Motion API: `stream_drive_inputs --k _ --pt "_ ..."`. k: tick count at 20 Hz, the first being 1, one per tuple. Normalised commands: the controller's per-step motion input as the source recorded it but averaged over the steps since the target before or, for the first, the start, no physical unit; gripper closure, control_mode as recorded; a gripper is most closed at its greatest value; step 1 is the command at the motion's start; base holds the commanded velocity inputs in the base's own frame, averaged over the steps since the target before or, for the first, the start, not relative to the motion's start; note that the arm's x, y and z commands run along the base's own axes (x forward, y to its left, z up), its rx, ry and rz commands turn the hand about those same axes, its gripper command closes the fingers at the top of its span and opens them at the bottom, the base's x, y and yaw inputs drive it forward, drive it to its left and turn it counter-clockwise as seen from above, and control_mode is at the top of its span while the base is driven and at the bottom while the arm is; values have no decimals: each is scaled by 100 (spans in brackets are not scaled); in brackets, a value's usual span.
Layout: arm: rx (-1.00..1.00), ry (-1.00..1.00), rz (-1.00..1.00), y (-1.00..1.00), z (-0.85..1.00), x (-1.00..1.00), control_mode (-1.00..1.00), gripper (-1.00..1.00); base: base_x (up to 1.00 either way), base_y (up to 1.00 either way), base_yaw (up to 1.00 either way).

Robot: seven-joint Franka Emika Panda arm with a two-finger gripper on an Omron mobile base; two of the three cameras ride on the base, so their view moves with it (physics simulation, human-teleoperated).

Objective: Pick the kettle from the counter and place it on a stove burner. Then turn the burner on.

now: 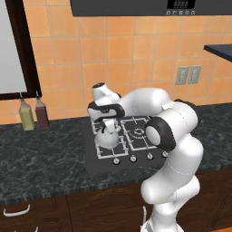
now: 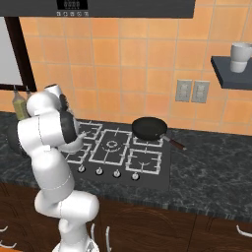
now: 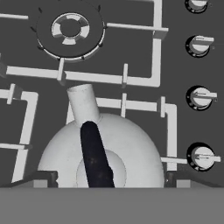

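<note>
White and dark-jointed, my arm folds forward from the base and reaches down over the black cooktop (image 1: 136, 152), with my wrist bent so the hand points straight down. My gripper (image 1: 110, 123) hangs directly above the kettle (image 1: 107, 137), which sits on the stove burner (image 3: 168, 131), the small square grate at the cooktop's front left corner, nearest the knobs (image 3: 200, 97).

From the right base view my own elbow and forearm cover the hand, but part of the kettle, with its spout, shows beside the arm; the frying pan (image 2: 149, 128) on the back right grate is plain to see. In the hand view the kettle's lower half is cut off at the bottom, and my fingertips (image 3: 43, 178) show as dark corners at either side of its dome.

My jaws stand spread wide, one on each side of the kettle's black handle (image 3: 96, 157), apart from it and gripping nothing. The kettle's short spout (image 3: 83, 104) points toward the larger middle grate (image 3: 70, 28).
</note>
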Motion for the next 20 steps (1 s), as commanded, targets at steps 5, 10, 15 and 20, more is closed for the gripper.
stream_drive_inputs --k 5,10,15,20 --pt "0 0 3 -8 -18 0 -100 -100 0 0 0" --pt "0 0 16 -24 -19 -20 -100 -100 0 0 0" --pt "-5 0 23 -26 -31 -29 -100 -100 0 0 0" --pt "-5 -3 28 -12 -10 -21 -100 -100 0 0 0"
